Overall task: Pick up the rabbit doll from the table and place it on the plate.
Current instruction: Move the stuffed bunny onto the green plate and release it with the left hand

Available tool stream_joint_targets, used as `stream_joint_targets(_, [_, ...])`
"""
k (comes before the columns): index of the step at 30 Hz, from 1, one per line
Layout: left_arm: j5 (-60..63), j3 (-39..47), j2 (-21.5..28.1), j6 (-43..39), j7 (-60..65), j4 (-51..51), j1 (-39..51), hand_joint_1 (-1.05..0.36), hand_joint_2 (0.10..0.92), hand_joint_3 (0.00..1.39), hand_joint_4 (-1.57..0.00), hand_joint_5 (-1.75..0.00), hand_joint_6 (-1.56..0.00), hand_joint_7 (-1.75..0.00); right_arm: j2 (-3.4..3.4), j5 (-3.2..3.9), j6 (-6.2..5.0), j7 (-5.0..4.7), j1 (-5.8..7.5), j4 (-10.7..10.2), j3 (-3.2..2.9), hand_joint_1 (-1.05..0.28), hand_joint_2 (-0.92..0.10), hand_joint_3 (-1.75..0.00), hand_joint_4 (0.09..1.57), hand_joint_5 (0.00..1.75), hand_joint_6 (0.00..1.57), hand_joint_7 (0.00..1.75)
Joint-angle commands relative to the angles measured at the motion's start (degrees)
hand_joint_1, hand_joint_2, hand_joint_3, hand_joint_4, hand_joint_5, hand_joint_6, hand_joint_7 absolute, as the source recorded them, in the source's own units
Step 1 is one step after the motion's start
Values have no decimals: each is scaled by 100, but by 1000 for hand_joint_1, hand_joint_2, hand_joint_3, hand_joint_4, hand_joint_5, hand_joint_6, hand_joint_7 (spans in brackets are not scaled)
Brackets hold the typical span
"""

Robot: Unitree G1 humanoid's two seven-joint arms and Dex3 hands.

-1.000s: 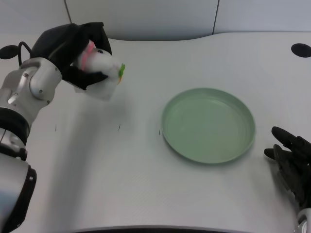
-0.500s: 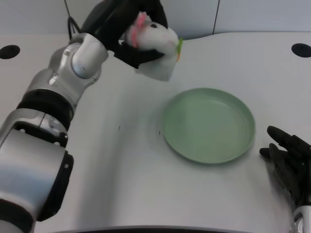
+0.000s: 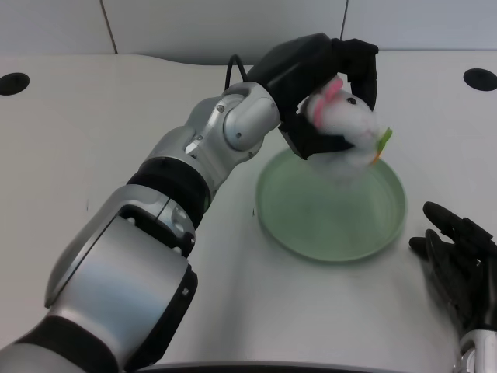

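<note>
White table (image 3: pixel 116 140), two round black holes — perhaps cable ports (image 3: pixel 14 83), pale panelled wall (image 3: pixel 194 23) behind

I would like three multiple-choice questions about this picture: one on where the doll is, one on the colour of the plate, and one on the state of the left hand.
1. Where is the rabbit doll?
A. Lying on the table left of the plate
B. Held in the air above the plate
C. Beside the right hand

2. What colour is the plate?
A. Pale green
B. Red
C. Black

3. What is the left hand doing?
A. Resting flat on the table
B. Holding nothing, with its fingers spread
C. Gripping the doll

Answers:
1. B, the doll hangs over the plate's far half, in the hand.
2. A, the whole round plate shows pale green against the white table.
3. C, the black fingers wrap around the white doll.
</note>
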Motion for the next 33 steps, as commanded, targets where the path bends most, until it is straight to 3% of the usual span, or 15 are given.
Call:
stream_joint_targets(1, [196, -176, -79, 258, -12, 85, -63, -303, 126, 1322, -1131, -1746, -980, -1746, -69, -66, -23, -69, 56, -33, 52, -301, -921, -292, 708, 781, 929, 16])
stream_joint_targets(3, [286, -264, -118, 323, 99, 102, -7, -292, 154, 1276, -1134, -1746, -991, -1746, -71, -63, -49, -45, 75, -45, 72, -315, -921, -299, 690, 773, 928, 15])
stream_joint_targets(9, [497, -456, -90, 393, 289, 144, 83, -292, 172, 1320, -1158, -1746, -1011, -1746, -46, 15, -85, 111, 118, -104, 61, -310, -921, -302, 675, 776, 911, 5])
stream_joint_targets(13, [535, -477, -79, 438, 297, 159, 70, -286, 181, 1309, -1158, -1746, -1002, -1746, -28, 103, -76, 162, 98, -58, -20, -312, -921, -292, 679, 792, 921, 10])
stream_joint_targets(14, [537, -471, -76, 442, 266, 163, 67, -289, 181, 1302, -1155, -1746, -996, -1746, -12, 159, -91, 233, 95, -51, -56, -313, -921, -290, 682, 795, 925, 12])
stream_joint_targets(19, [490, -417, -80, 505, 77, 179, 53, -320, 220, 1193, -1114, -1746, -949, -1746, -33, 86, -164, 163, 114, -29, -19, -313, -921, -289, 707, 816, 931, 14])
stream_joint_targets(20, [559, -483, -76, 597, -44, 194, 3, -379, 263, 1091, -1000, -1683, -855, -1639, -55, 10, -194, 72, 123, -32, 22, -314, -921, -288, 710, 818, 935, 16])
stream_joint_targets(21, [610, -533, -72, 668, -136, 203, -34, -521, 468, 677, -763, -1563, -686, -1386, -71, -49, -216, -1, 130, -33, 55, -314, -921, -287, 714, 821, 942, 20])
stream_joint_targets(22, [643, -567, -70, 719, -201, 207, -59, -593, 621, 376, -642, -1503, -605, -1247, -83, -93, -231, -59, 135, -34, 81, -314, -921, -287, 716, 822, 946, 21])
stream_joint_targets(23, [658, -586, -68, 749, -238, 204, -70, -638, 721, 181, -566, -1466, -555, -1160, -90, -123, -239, -101, 137, -34, 98, -314, -921, -286, 718, 823, 948, 22])
stream_joint_targets(26, [740, -690, -52, 799, -282, 199, -80, -665, 786, 56, -521, -1444, -525, -1107, -88, -173, -233, -158, 147, -43, 117, -315, -921, -285, 719, 823, 950, 23])
stream_joint_targets(27, [808, -764, -42, 824, -302, 206, -89, -839, 806, 36, -213, -1096, -218, -936, -85, -186, -226, -169, 155, -51, 127, -312, -921, -290, 714, 821, 937, 16])
stream_joint_targets(28, [897, -856, -34, 868, -318, 214, -100, -900, 813, 28, -108, -966, -111, -879, -73, -161, -210, -140, 158, -59, 118, -311, -921, -293, 712, 821, 932, 13])
stream_joint_targets(30, [1007, -966, -29, 939, -329, 218, -115, -987, 848, 15, -22, -272, -23, -452, -60, -119, -202, -93, 157, -60, 102, -300, -921, -293, 698, 816, 928, 11])
stream_joint_targets(33, [1084, -1044, -23, 1029, -341, 220, -131, -1024, 875, 9, -1, -28, -2, -107, -51, -36, -246, 45, 153, -63, 57, -306, -921, -294, 679, 815, 931, 12])
